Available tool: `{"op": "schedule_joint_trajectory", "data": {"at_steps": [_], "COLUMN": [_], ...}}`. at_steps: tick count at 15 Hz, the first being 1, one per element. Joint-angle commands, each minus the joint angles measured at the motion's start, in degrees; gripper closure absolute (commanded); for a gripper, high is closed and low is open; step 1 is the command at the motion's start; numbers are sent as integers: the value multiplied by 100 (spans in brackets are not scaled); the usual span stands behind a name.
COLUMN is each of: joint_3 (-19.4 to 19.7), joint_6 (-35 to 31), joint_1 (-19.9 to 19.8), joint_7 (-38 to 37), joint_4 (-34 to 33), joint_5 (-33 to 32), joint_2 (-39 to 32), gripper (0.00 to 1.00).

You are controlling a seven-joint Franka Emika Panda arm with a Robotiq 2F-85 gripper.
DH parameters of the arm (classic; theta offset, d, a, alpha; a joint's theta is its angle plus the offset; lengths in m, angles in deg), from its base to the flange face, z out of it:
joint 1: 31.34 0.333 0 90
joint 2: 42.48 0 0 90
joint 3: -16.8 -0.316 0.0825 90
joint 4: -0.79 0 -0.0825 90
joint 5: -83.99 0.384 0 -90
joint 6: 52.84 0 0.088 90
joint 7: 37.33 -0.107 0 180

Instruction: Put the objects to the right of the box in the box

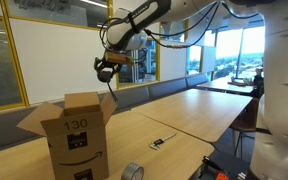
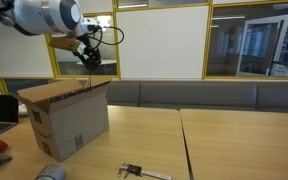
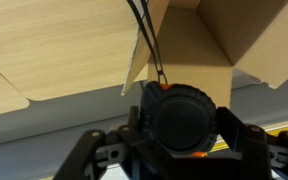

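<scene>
The pincer (image 1: 105, 72) hangs above the open box (image 1: 76, 130), clamped on a black round piece (image 3: 189, 120). A tape roll (image 1: 132, 172) and a thin stick (image 1: 164, 140) lie near the counter's (image 1: 199, 105) edge.

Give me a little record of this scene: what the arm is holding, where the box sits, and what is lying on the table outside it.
box: brown cardboard, flaps open, standing on the table
gripper: in the air above the box's edge, closed on a black round object
tape roll: grey, on the table near the box
thin dark gadget: lying on the table, apart from the box
outside the box: tape roll, thin dark gadget
</scene>
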Motion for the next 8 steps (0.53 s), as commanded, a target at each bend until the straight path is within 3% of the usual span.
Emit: {"op": "schedule_joint_trajectory", "data": {"at_steps": [1,5,8], "joint_3": [-516,-988,-1130], "joint_6": [85,193,261], "joint_1": [84,123,114], "joint_7": [3,296,578], "joint_4": [816,872,681], "joint_5": [43,449,788], "joint_2": [861,833,486], "gripper": [47,47,47]}}
